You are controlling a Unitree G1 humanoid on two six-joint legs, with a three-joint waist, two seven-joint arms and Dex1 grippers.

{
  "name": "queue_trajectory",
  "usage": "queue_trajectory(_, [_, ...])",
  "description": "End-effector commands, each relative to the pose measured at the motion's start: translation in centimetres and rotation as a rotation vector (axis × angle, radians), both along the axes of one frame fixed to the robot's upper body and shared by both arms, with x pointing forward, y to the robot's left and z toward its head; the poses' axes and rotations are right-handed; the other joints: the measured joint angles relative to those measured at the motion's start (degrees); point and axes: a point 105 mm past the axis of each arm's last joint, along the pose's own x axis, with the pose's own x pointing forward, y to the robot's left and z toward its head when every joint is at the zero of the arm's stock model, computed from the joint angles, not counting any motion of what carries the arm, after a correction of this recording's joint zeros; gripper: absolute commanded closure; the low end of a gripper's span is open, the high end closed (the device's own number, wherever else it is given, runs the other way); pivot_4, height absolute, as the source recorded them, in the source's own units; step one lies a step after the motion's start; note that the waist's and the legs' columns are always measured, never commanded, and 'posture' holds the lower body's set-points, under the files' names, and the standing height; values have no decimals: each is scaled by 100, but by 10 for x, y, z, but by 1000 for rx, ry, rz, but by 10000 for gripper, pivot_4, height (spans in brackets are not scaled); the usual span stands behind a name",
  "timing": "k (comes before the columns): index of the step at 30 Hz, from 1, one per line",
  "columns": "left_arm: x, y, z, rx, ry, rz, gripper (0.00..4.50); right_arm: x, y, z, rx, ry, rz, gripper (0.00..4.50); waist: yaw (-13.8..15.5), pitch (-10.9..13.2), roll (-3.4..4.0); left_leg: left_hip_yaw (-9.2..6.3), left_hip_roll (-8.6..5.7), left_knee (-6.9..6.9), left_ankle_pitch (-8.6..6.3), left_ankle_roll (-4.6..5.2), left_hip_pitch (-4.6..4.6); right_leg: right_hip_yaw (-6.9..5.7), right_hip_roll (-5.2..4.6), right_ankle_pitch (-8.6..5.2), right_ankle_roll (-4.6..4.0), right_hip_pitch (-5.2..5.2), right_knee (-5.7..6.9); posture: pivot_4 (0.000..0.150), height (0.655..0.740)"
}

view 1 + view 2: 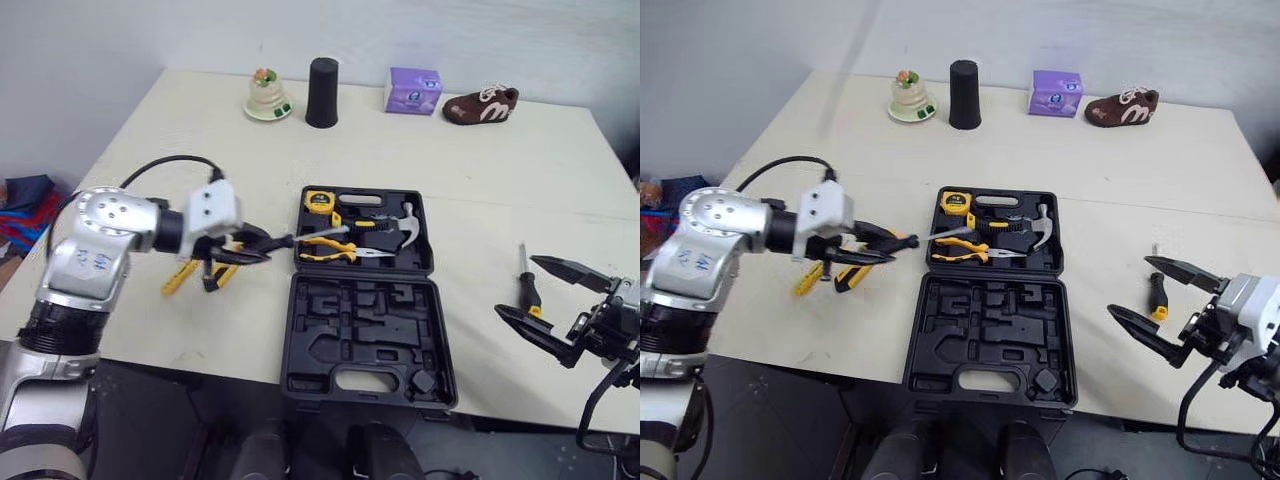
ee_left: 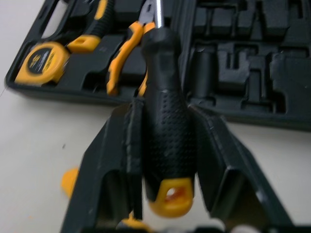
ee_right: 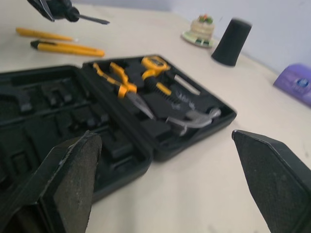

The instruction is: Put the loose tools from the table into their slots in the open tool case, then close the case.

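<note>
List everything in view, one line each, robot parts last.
table: 1, cream
tool case: 1, black, open, table centre
tape measure: 1, yellow, in case
pliers: 1, yellow handles, in case
hammer: 1, silver head, in case
loose tools: 2, yellow and black, left of case
loose screwdriver: 1, black and yellow, right of case
ornament: 1, white, far edge
cylinder: 1, black, far edge
box: 1, purple, far edge
shoe: 1, brown, far edge
held screwdriver: 1, black, yellow end
left gripper: black, clamping held screwdriver
right gripper: black, open, by loose screwdriver
</note>
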Motion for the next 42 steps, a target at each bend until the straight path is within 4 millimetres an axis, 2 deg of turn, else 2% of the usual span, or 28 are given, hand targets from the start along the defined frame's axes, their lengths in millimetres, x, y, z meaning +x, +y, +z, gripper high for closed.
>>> queue_trajectory(1, [-2, -23, 3, 69, -28, -4, 34818, -4, -3, -5, -31, 17, 1, 0, -17, 0, 2, -1, 1, 0, 2, -2, 1, 0, 2, 0, 0, 0, 1, 1500, 7341])
queue_trajectory(5, [-12, -63, -9, 161, -30, -62, 34818, -7, -1, -7, -20, 15, 11, 0, 6, 0, 4, -3, -1, -1, 5, -4, 1, 1, 5, 0, 0, -1, 3, 1500, 7341])
queue_trajectory(7, [-12, -69, -14, 200, -31, -61, 34818, -8, 1, -8, -21, 14, 19, 0, 6, 0, 4, -3, -1, 0, 5, -4, -3, 3, 5, 0, 0, 0, -2, 1500, 7341])
queue_trajectory(12, [-5, -75, -28, 322, -65, -60, 34818, -9, 5, -8, -15, 5, 30, 0, 17, 0, 5, -8, 3, -2, 12, -11, -2, 0, 11, 0, 0, -1, -5, 1500, 7341])
queue_trajectory(25, [7, -82, -39, 369, -73, -20, 34818, -12, 16, -9, 17, -13, 38, 0, 118, 0, 5, -14, -1, 3, 13, -6, -7, -3, 8, 0, 0, 5, -14, 1500, 7341])
queue_trajectory(30, [6, -94, -39, 351, -79, -41, 34818, -11, 20, -12, 20, -9, 42, 0, 121, 0, 6, -18, -1, 2, 13, -6, -8, -5, 7, 0, 0, 6, -16, 1500, 7341])
queue_trajectory(39, [12, -95, -37, 341, -93, -30, 34818, -12, 23, -12, 23, -9, 42, 0, 118, 0, 6, -19, -1, 4, 14, -6, -7, -7, 8, 0, 0, 9, -16, 1500, 7341])
queue_trajectory(42, [9, -102, -30, 301, -121, -74, 20632, -12, 22, -12, 23, -9, 41, 0, 120, 0, 6, -20, -1, 5, 14, -6, -7, -8, 8, 0, 0, 10, -16, 1500, 7341])
